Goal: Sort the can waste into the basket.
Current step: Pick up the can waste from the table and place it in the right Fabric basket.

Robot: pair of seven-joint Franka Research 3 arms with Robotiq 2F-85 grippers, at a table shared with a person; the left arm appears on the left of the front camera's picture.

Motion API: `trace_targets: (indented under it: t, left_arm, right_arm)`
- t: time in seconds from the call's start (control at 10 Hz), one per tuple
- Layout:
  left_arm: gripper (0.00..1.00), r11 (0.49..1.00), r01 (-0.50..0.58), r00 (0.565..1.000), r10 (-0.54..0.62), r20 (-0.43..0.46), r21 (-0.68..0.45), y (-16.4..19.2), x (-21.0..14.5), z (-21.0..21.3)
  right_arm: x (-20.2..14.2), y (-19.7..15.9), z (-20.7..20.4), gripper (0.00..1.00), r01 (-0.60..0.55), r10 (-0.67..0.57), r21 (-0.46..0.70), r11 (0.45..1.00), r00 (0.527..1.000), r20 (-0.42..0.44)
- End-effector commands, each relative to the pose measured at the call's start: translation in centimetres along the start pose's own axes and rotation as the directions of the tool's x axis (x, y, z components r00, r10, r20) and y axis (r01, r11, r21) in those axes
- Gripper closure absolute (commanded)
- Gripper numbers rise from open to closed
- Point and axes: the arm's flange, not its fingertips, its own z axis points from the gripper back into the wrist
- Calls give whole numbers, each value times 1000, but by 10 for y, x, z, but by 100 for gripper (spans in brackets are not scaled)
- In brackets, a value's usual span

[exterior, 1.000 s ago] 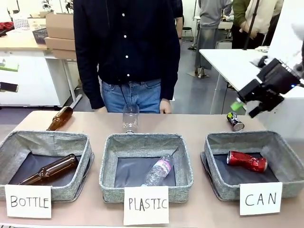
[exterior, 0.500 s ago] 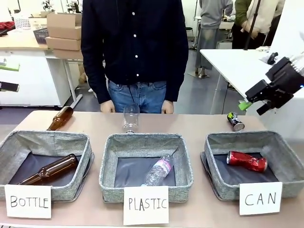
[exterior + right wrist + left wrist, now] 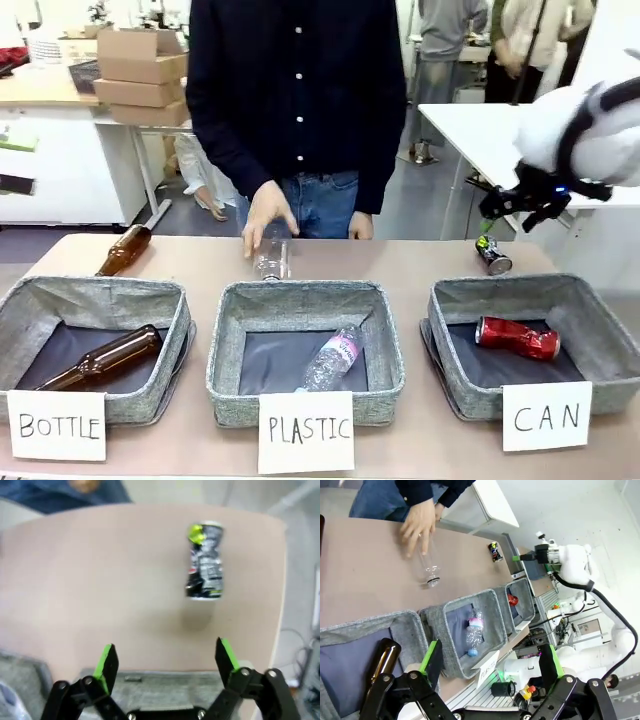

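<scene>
A dented red can [image 3: 517, 338] lies inside the grey basket [image 3: 452, 300] that carries the card "CAN". The dark can [image 3: 493, 255] lies on its side on the table just behind that basket. Above it hangs my right gripper [image 3: 492, 214], open and empty. In the right wrist view the dark can [image 3: 205, 562] lies ahead of the open gripper [image 3: 166, 662], past the basket's rim [image 3: 150, 680]. My left gripper [image 3: 491, 665] stands open and empty over the left end of the table, far from the dark can [image 3: 494, 551] and the red can [image 3: 512, 599].
A person stands at the far side with a hand [image 3: 266, 208] on a clear plastic bottle [image 3: 272, 254]. A brown bottle [image 3: 125, 249] lies on the table at back left. The "BOTTLE" basket [image 3: 180, 305] holds a brown bottle, the "PLASTIC" basket [image 3: 225, 330] a clear one.
My right gripper has swung left and turned downward, ending above the dark can. The person has put a hand on the clear bottle. Both cans lie unmoved.
</scene>
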Motion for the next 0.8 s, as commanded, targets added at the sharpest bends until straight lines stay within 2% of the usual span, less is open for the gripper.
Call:
trace_targets:
  t: [0.0,0.1,0.2,0.5,0.7]
  left_arm:
    - [0,1000,15,1000,-15,-4,-5,-1,1,1]
    - [0,1000,15,1000,-15,-4,-5,-1,1,1]
    - [0,1000,15,1000,-15,-4,-5,-1,1,1]
    - [0,1000,15,1000,-15,-4,-5,-1,1,1]
    - [0,1000,15,1000,-15,-4,-5,-1,1,1]
  right_arm:
    - [18,-12,-24,0,81,-85,-57,995,994,-69]
    - [18,-23,-42,0,93,-97,-73,993,994,-58]
    - [19,-31,-57,0,95,-97,-49,994,994,-54]
    - [28,-45,-94,0,58,-59,35,998,998,28]
    - [33,-44,-102,0,52,-53,40,998,998,17]
